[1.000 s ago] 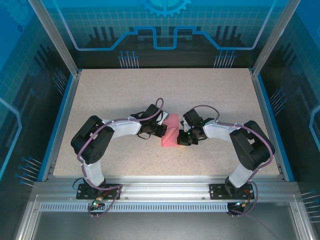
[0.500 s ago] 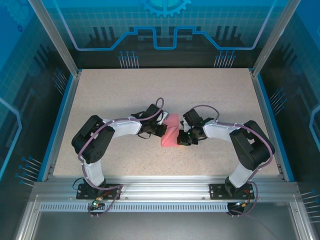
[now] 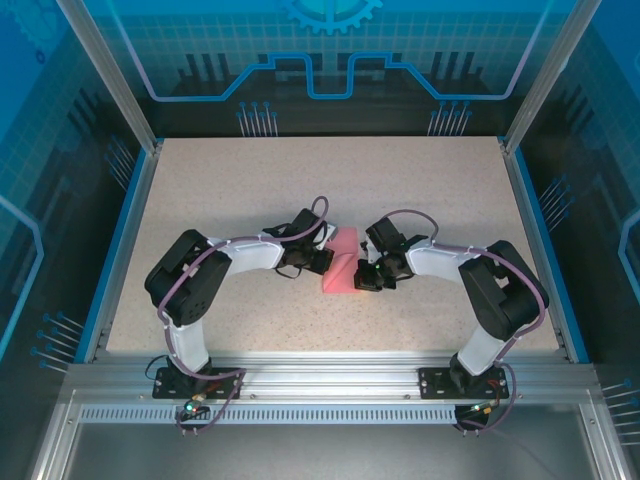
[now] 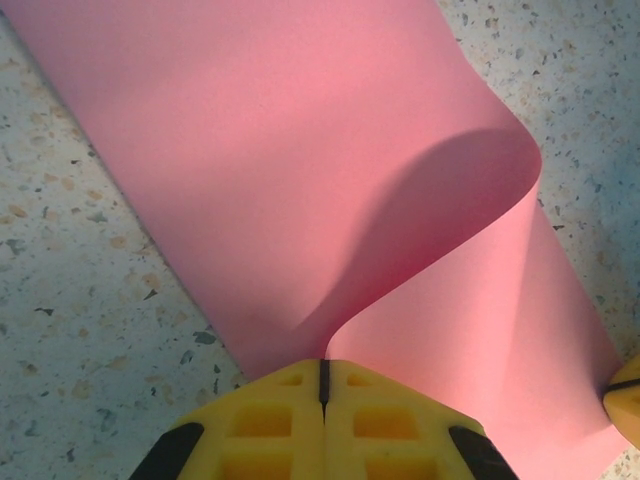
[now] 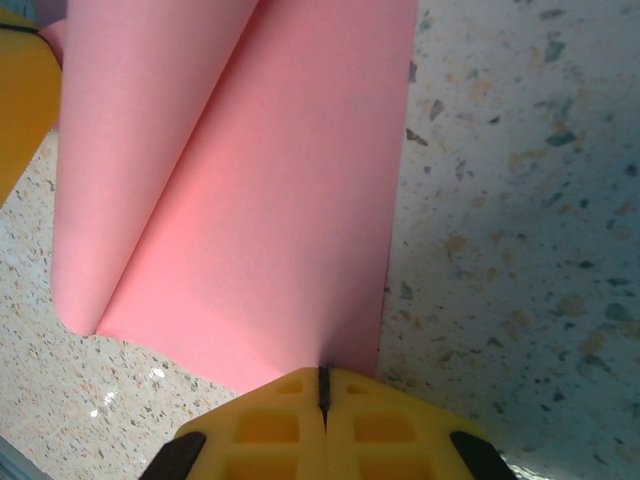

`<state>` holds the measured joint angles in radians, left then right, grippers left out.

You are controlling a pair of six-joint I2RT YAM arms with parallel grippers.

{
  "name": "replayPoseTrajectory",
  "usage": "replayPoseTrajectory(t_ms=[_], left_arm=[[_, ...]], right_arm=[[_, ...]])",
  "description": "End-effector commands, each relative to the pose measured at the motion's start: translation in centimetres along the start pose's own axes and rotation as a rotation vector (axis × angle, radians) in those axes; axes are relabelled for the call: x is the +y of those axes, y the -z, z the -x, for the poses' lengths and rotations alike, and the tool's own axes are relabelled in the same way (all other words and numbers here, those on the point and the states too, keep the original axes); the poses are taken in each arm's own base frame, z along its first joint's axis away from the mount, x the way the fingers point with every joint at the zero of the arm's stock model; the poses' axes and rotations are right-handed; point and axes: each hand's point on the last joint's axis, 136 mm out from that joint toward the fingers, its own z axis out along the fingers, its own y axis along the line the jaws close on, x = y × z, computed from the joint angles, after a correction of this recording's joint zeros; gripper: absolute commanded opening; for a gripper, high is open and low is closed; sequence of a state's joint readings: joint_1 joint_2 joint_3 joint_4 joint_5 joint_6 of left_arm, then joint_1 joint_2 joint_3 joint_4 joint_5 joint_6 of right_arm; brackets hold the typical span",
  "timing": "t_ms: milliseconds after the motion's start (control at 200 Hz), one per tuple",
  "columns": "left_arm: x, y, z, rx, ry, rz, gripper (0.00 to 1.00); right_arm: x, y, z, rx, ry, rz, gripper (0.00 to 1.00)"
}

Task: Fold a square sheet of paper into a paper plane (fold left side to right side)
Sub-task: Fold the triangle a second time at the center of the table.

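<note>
The salmon-pink square sheet of paper [image 3: 342,268] lies mid-table between both arms, partly folded. In the left wrist view the paper [image 4: 300,150] curls up in a loop, and its lifted flap runs into the seam of my left gripper [image 4: 323,365], which is shut on it. My left gripper [image 3: 325,258] sits at the sheet's left side. My right gripper [image 3: 365,275] is at its right side. It is shut [image 5: 323,372], with its tips down on the flat paper [image 5: 280,200] close to the right edge. No paper plane shape is formed.
The speckled table [image 3: 220,190] stretches wide around the sheet, bounded by blue rails and an aluminium frame [image 3: 320,375] at the near edge. One yellow finger of the other gripper shows at a frame edge in each wrist view [image 4: 625,395] [image 5: 20,110].
The left arm has crept slightly to the right. The paper and the right arm look the same.
</note>
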<state>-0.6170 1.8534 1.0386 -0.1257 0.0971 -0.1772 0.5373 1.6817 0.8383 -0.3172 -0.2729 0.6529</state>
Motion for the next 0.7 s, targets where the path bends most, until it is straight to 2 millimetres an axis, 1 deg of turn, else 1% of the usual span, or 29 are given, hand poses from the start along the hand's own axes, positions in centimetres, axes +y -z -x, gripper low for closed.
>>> replayPoseTrajectory(t_ms=[0, 285, 435, 535, 690], left_arm=[[0.7, -0.6, 0.2, 0.005, -0.01, 0.016, 0.0], [0.8, -1.1, -0.5, 0.029, -0.008, 0.009, 0.0], [0.9, -1.4, -1.1, 0.046, -0.004, 0.004, 0.0], [0.8, -1.5, -1.3, 0.053, -0.004, 0.001, 0.0], [0.9, -1.6, -1.8, 0.065, -0.003, 0.001, 0.0]], right_arm=[[-1.9, -0.9, -2.0, 0.079, -0.017, -0.078, 0.0], [-2.1, -1.0, -2.2, 0.082, -0.018, -0.08, 0.0], [-1.6, -0.9, -1.9, 0.074, -0.018, -0.05, 0.0], [-0.4, -0.4, -1.1, 0.044, -0.009, 0.023, 0.0], [2.0, 1.5, 1.2, -0.048, -0.001, 0.175, 0.0]])
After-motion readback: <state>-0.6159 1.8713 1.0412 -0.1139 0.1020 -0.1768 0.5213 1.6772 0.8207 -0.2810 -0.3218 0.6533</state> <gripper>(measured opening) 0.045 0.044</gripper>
